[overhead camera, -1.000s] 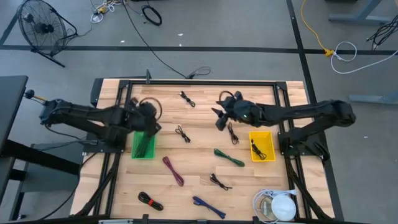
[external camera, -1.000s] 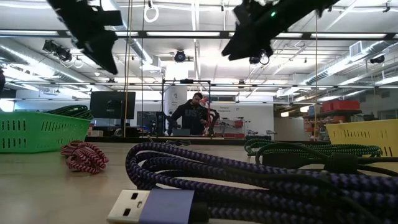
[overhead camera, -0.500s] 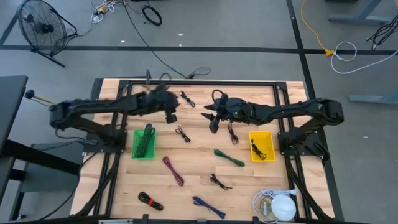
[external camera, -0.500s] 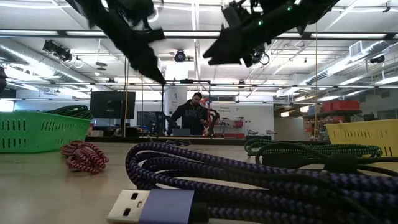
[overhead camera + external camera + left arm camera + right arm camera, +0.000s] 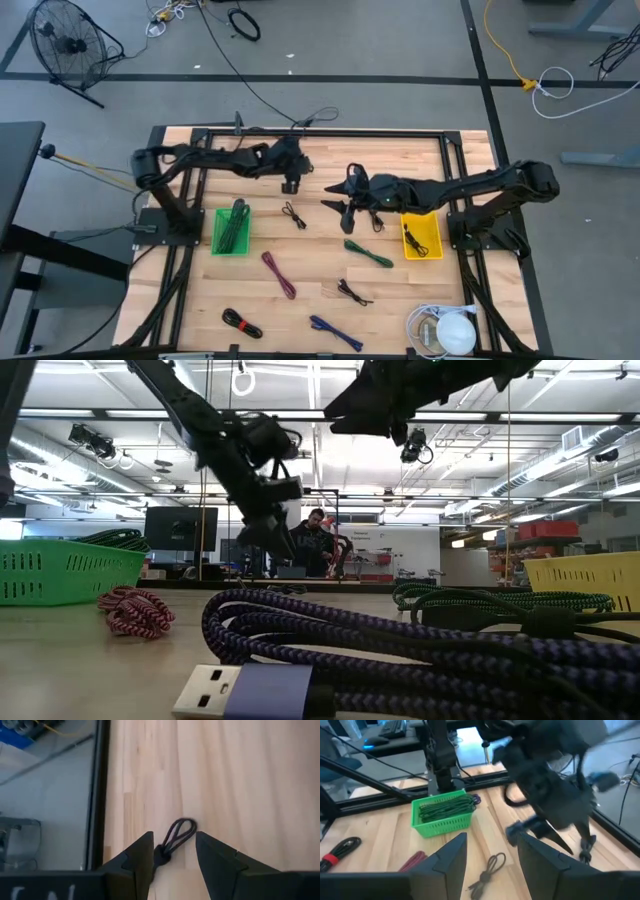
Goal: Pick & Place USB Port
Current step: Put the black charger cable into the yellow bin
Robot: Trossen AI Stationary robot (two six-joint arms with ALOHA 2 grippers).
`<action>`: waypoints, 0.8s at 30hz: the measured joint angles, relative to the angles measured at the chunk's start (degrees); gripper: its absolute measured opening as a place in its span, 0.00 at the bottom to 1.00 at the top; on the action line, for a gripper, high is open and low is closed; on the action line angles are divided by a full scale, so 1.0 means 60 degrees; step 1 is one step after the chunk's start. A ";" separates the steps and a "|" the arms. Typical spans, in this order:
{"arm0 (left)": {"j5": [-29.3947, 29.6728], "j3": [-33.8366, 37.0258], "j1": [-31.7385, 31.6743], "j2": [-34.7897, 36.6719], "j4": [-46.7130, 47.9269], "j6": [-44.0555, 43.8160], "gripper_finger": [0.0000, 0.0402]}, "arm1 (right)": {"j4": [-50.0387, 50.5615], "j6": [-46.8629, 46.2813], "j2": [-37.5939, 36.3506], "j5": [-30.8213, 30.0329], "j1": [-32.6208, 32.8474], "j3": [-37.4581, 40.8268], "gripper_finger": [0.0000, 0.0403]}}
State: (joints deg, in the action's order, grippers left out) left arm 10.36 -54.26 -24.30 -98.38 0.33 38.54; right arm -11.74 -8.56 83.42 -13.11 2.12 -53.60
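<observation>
High view: left gripper (image 5: 291, 183) reaches to upper centre of the bench (image 5: 320, 300), hovering over a small black cable (image 5: 300, 158) near the top rail; right gripper (image 5: 345, 197) sits mid-frame, just right of another black cable (image 5: 293, 214). Green basket (image 5: 231, 229) at left holds a green cable; yellow basket (image 5: 421, 234) at right holds a black one. Loose on the bench: a green cable (image 5: 368, 253), a maroon cable (image 5: 279, 274), a black cable at lower centre (image 5: 353, 292), a black-red cable (image 5: 241, 323), a purple cable (image 5: 335, 332). Low view: both arms hang clear above the bench with nothing between their jaws; the purple cable's USB plug fills the foreground, and a person sits far back in the room. Left wrist view: jaws stand apart and empty, straddling the looped end of the black cable on bare wood beside the black rail. Right wrist view: jaws apart and empty; a black cable lies just ahead, the green basket beyond it, and the left arm looms at upper right. Judgement: sorting is partly done, one cable in each basket and at least seven loose. Left arm looks about to descend for a grasp; neither arm carries anything yet.
</observation>
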 joint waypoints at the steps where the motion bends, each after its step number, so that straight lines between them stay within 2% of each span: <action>1: -0.0043 -0.0225 -0.0087 -0.0204 0.0203 0.0078 0.38 | -0.0016 0.0000 0.0000 -0.0006 0.0049 0.0000 0.44; 8: -0.0690 -0.2225 -0.0502 -0.1276 0.2561 0.0712 0.38 | -0.0020 0.0007 0.0000 -0.0219 0.0449 0.0000 0.44; 12: -0.1245 -0.3031 -0.0706 -0.1755 0.3321 0.0986 0.38 | -0.0027 0.0036 0.0000 -0.0469 0.0608 0.0000 0.44; 17: -0.1285 -0.3411 -0.0823 -0.2324 0.4045 0.1433 0.38 | -0.0034 0.0036 0.0000 -0.0490 0.0716 0.0000 0.44; 24: -0.1247 -0.3424 -0.0953 -0.2750 0.4134 0.1626 0.38 | -0.0095 0.0036 -0.0004 -0.0490 0.0723 0.0000 0.44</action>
State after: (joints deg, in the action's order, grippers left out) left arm 2.87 -74.80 -30.02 -114.88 25.13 48.30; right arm -12.31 -8.34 83.40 -16.05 6.46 -53.60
